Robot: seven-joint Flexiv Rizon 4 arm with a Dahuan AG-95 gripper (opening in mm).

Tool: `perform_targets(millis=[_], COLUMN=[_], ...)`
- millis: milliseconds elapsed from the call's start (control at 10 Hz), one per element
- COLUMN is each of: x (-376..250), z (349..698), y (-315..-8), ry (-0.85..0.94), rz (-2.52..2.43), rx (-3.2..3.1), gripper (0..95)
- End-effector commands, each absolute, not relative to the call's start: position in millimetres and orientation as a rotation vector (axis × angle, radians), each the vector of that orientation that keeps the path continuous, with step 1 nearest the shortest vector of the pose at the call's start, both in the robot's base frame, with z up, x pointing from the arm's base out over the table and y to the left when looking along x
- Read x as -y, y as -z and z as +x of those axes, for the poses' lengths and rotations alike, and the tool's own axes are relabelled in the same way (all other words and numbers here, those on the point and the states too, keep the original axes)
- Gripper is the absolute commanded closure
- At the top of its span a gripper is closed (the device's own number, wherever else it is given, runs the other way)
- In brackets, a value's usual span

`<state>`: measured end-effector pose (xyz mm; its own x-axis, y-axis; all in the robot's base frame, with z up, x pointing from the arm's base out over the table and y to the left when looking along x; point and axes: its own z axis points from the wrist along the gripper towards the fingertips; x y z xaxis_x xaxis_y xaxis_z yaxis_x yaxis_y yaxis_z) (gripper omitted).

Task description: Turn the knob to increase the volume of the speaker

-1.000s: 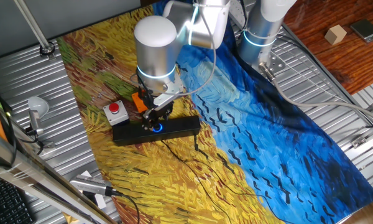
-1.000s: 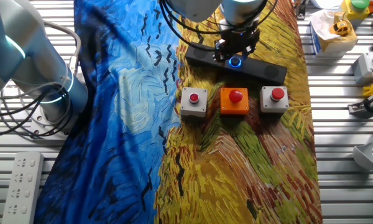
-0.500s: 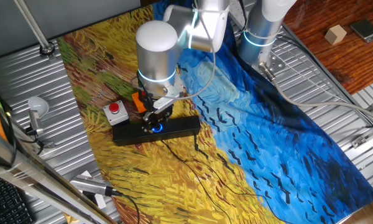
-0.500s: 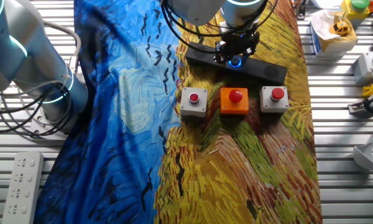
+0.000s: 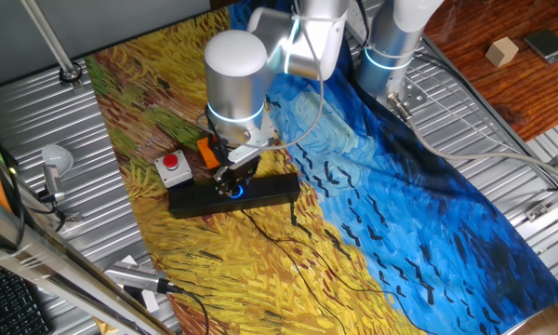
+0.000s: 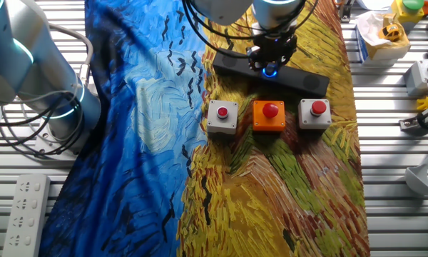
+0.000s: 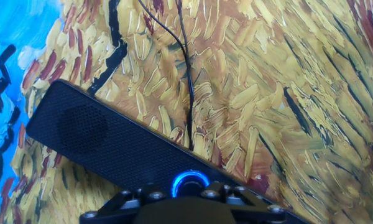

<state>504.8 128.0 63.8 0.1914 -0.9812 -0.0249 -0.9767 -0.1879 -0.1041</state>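
The speaker (image 5: pixel 274 189) is a long black bar lying on the yellow part of the painted cloth. It also shows in the other fixed view (image 6: pixel 303 80) and the hand view (image 7: pixel 99 134). The knob (image 7: pixel 189 182) glows with a blue ring at the bar's middle, and its glow shows under the hand in both fixed views (image 5: pixel 235 193) (image 6: pixel 271 71). My gripper (image 7: pixel 188 190) points straight down on it, with one finger on each side of the dial, shut on it. The hand (image 5: pixel 232 179) hides most of the knob.
Three red-button boxes stand in a row beside the speaker: grey (image 6: pixel 222 116), orange (image 6: pixel 269 116) and grey (image 6: pixel 317 114). A thin black cable (image 7: pixel 188 74) runs from the speaker across the cloth. Metal slats edge the cloth, with clutter at the corners.
The wrist and hand have turned slightly about the knob. The speaker has stayed in place.
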Motion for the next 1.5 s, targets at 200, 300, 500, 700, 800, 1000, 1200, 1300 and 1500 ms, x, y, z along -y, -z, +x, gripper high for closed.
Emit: perform_targets(millis=[200,300,500,700,800,1000,1200,1300,1500], x=[-127.7,-127.7,-127.6,-127.0,-126.8,-126.7,-126.7,-126.7,-126.7], z=[503.2,503.2,503.3,503.4,503.4,503.4,503.4,503.4,503.2], y=[-60.9,-60.9,-60.0,-55.9,-53.4,-51.9,-51.5,-51.6,-51.6], ry=[0.095,0.101,0.158,0.199,0.182,0.168,0.129,0.118,0.099], rz=[-2.246,-2.196,-1.932,-1.604,-1.332,-1.015,-0.586,-0.461,-0.196], rx=[-2.051,-2.111,-2.370,-2.593,-2.732,-2.857,-2.968,-2.999,-3.034], gripper=[95.0,95.0,95.0,95.0,95.0,95.0,95.0,95.0,95.0])
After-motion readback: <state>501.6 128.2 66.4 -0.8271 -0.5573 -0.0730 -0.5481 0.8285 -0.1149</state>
